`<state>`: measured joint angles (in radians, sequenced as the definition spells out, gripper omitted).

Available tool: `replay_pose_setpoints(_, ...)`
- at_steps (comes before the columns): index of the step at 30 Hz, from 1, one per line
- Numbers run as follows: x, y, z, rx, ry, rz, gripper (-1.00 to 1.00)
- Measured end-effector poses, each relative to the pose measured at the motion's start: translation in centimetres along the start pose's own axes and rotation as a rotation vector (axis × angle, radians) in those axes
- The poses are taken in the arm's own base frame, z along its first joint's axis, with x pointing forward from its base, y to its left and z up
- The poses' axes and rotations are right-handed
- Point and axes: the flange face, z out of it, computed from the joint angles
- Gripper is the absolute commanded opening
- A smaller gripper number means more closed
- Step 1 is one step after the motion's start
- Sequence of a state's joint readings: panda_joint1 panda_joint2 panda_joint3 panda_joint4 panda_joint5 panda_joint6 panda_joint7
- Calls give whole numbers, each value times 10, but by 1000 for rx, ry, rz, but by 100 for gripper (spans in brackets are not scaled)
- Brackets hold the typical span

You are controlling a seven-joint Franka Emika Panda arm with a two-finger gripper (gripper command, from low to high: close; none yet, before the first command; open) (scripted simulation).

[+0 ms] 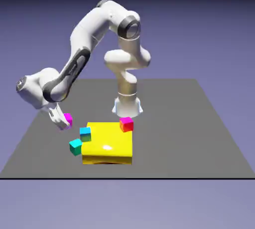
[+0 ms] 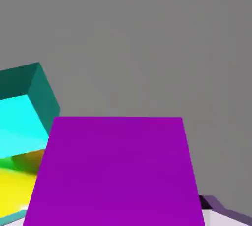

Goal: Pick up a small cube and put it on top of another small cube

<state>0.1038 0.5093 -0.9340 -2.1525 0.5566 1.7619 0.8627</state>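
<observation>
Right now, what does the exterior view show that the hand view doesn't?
Only the exterior view shows the white arm, the cube with red sides on a corner of the yellow slab, and two separate cyan cubes. Only the hand view shows the held cube's purple face filling the lower frame, hiding the jaws. Both show the small magenta cube in the gripper, the grey table, the slab and at least one cyan cube.
</observation>
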Motion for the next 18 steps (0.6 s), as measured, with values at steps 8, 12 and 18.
replay_pose_setpoints(8,-14,-3,12,146,-305,314,-100)
replay_pose_setpoints(12,9,5,6,218,-432,450,-100)
replay_pose_setpoints(18,-1,-18,66,217,-430,450,100)
